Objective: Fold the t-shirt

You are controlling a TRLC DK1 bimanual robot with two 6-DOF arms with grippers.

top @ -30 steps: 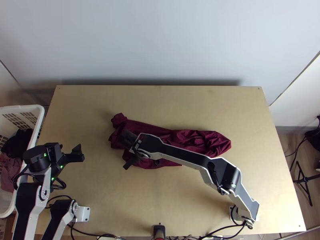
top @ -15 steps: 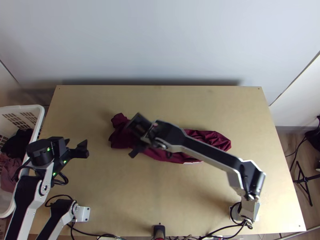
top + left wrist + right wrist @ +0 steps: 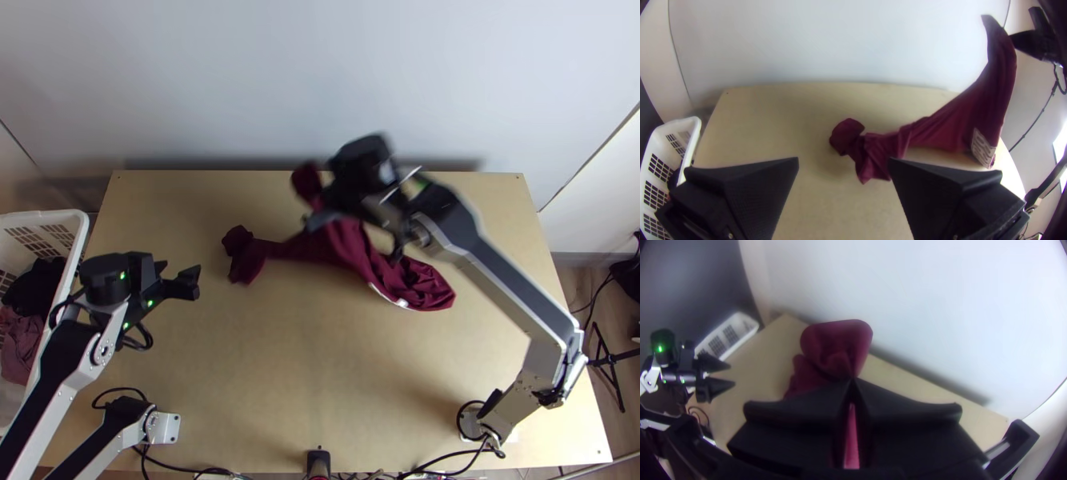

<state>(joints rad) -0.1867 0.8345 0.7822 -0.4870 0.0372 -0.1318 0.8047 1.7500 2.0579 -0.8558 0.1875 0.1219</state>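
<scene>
While the right gripper [image 3: 322, 210] clamps the lifted t-shirt [image 3: 346, 244], pinched part mostly hidden, left gripper [image 3: 182, 270] with fingers apart

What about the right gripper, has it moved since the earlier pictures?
Yes, in the top view the right gripper has moved nearer the table's far edge.

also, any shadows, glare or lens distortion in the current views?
top view: dark shadow band on the wall just behind the table's far edge; left wrist view: glaring white patch at the right border, table edge bowed; right wrist view: corners dark, similar shadow band low on the wall, green light glowing on the left arm.
</scene>
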